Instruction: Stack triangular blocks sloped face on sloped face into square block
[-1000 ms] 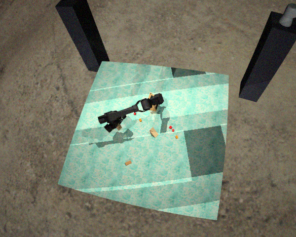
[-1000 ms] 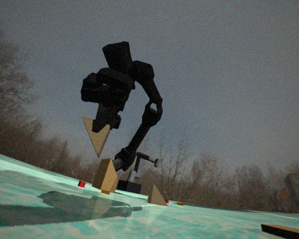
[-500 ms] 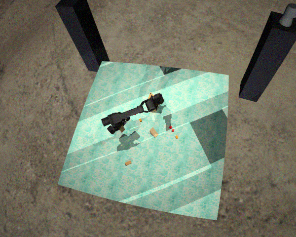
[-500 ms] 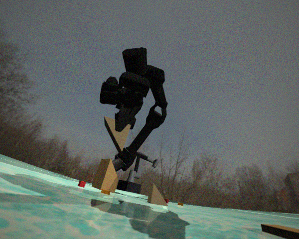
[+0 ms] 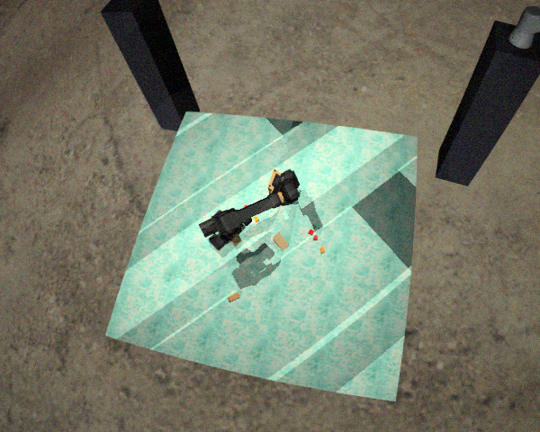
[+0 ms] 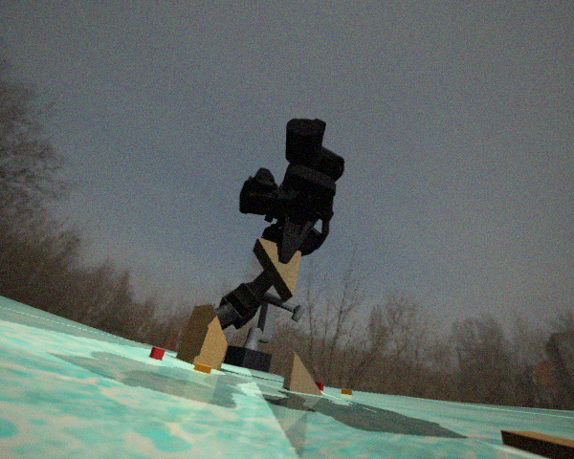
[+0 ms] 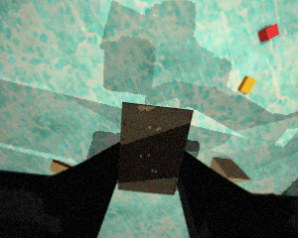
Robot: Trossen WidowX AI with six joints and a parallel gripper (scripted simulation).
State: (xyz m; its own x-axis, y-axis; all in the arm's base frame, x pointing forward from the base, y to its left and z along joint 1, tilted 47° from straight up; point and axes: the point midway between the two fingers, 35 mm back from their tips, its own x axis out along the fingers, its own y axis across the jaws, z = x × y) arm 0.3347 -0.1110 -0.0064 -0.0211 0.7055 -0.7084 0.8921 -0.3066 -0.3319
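My gripper (image 6: 286,256) (image 7: 149,149) is shut on a tan triangular block (image 6: 288,277) (image 7: 156,119), held well above the table. In the exterior view its long sloped side faces down and left. In the top view only a small part of it shows beside the hand. The other triangular block (image 5: 280,240) (image 6: 299,380) (image 7: 229,170) rests on the table, its slope falling to the right in the exterior view. The two blocks are apart. In the wrist view the table block is beyond the right finger. The held block's far side is hidden.
A flat wooden piece (image 5: 233,297) (image 6: 549,445) (image 7: 59,167) lies on the table. A taller wooden block (image 5: 274,180) (image 6: 215,345) stands by the arm's base. Small red cubes (image 5: 310,231) (image 6: 156,352) (image 7: 268,33) and orange pieces (image 5: 322,249) (image 6: 202,367) (image 7: 246,85) lie about.
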